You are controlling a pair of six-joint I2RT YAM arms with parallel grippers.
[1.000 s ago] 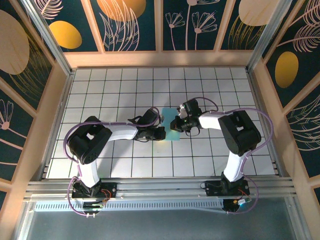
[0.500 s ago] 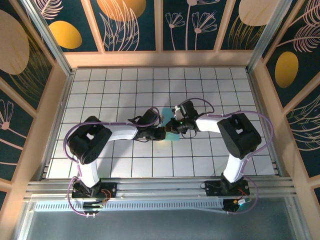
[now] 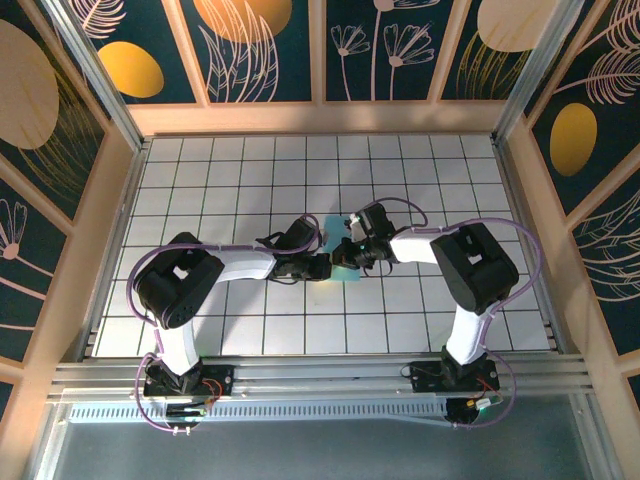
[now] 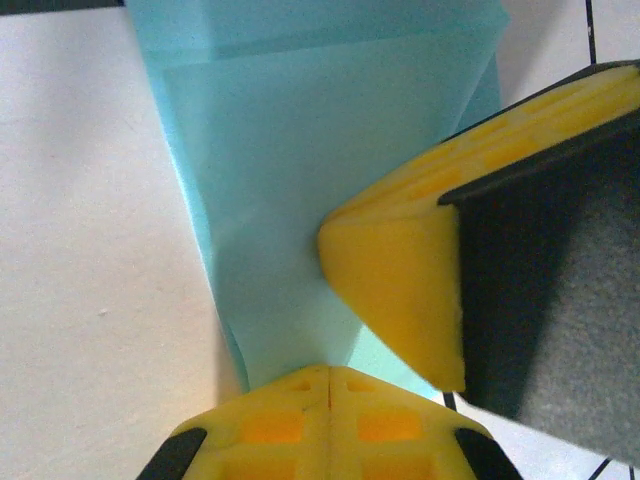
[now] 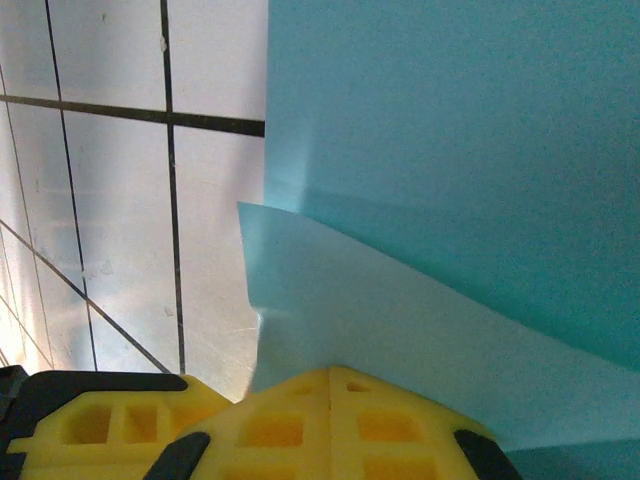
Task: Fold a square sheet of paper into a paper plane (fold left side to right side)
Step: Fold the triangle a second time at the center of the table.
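Note:
The square sheet of paper (image 3: pixel 333 226) is light blue, folded into layers, and lies on the white grid table between the two arms. In the left wrist view the paper (image 4: pixel 300 150) narrows toward my left gripper (image 4: pixel 328 372), whose jaws are shut with their tips down on its near end. The right gripper's yellow finger (image 4: pixel 400 280) presses on the same sheet just beside it. In the right wrist view my right gripper (image 5: pixel 330 372) is shut, its tip on a paler flap of the paper (image 5: pixel 420 310) that lies over the darker layer. From above, the left gripper (image 3: pixel 322 266) and right gripper (image 3: pixel 350 252) almost touch.
The white tiled table (image 3: pixel 230 190) has wooden walls (image 3: pixel 320 118) at the back and sides. Both arms reach inward from their bases, the left base (image 3: pixel 185 378) and the right base (image 3: pixel 455 375), on the metal rail at the near edge.
My right gripper has slid left across the paper toward the left gripper, covering more of the sheet. The left gripper has stayed in place.

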